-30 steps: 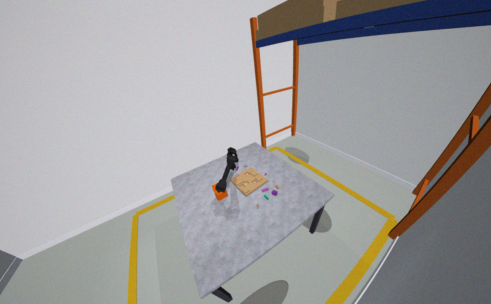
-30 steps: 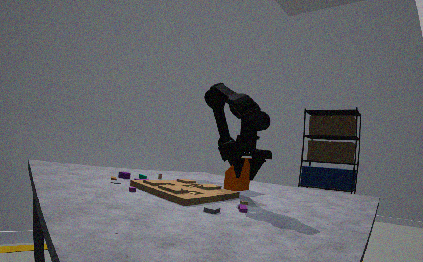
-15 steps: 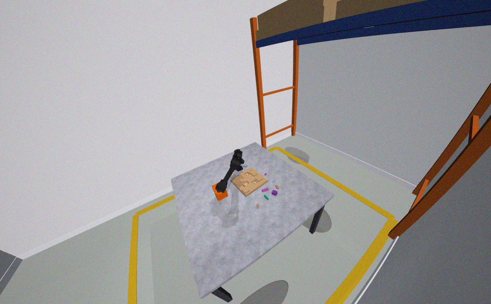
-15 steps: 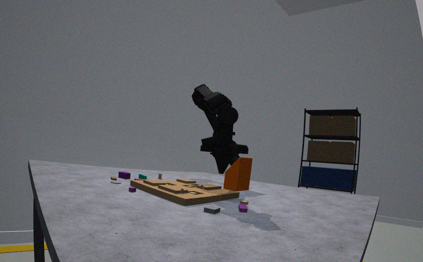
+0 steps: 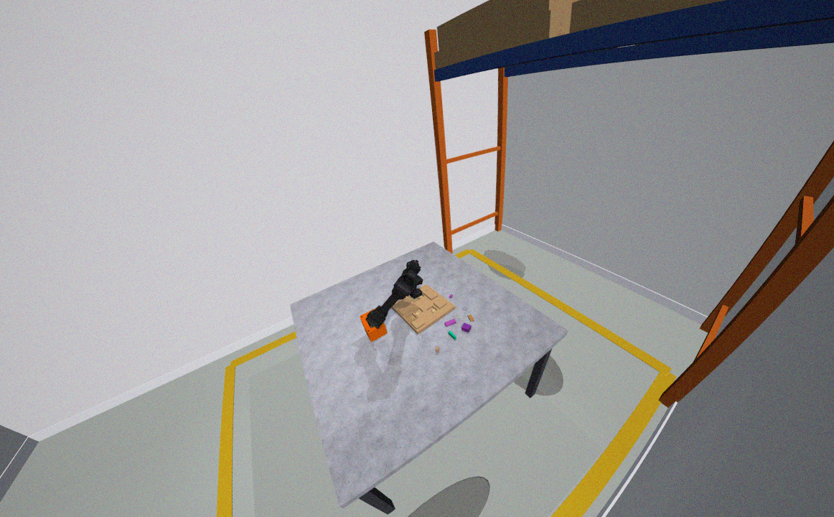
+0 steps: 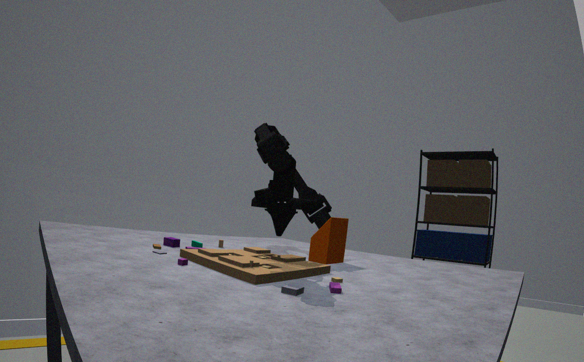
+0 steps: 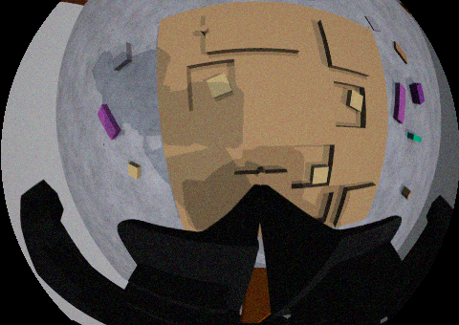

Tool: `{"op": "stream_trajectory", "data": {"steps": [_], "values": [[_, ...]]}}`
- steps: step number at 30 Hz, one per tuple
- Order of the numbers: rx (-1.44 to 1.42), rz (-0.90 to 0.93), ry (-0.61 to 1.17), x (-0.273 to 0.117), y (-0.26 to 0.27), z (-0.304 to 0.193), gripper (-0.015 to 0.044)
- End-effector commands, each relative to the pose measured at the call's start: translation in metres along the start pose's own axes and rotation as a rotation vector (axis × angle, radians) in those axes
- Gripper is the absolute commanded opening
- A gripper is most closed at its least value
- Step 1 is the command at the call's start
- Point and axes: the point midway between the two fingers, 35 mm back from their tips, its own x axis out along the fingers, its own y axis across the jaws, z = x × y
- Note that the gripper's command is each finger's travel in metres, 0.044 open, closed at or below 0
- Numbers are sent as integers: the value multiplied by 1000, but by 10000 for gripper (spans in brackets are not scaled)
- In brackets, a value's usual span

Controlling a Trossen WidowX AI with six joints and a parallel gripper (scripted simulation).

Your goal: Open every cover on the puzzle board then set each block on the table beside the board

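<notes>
The wooden puzzle board (image 5: 425,319) (image 6: 257,279) (image 7: 273,96) lies on the table. Raised covers show on it: one at the top (image 7: 253,35), one at the upper right (image 7: 351,48) and one at the lower right (image 7: 359,205). Pale yellow squares, which look like blocks, show in three uncovered wells: one at the left (image 7: 219,85), one at the right (image 7: 355,100) and one lower down (image 7: 319,174). A pale yellow block (image 6: 336,280) (image 7: 134,170) rests on the table beside the board. My gripper (image 6: 279,234) (image 7: 259,191) is shut and empty above the board. Its fingers hide the board's near edge in the wrist view.
An orange box (image 6: 330,245) (image 7: 256,287) stands beside the board. On the table lie a magenta brick (image 6: 334,288) (image 7: 109,121), a grey angled piece (image 6: 292,291), a dark purple block (image 5: 466,327) (image 6: 171,242), a green piece (image 5: 452,334) (image 6: 196,244) and a small tan piece (image 5: 436,350) (image 6: 220,243).
</notes>
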Motion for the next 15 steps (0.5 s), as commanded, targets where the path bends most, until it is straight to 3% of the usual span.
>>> {"op": "stream_trajectory", "data": {"steps": [1, 15], "values": [[-38, -12, 1, 3, -26, -4, 0], [-42, -33, 4, 8, -77, -21, 0]]}}
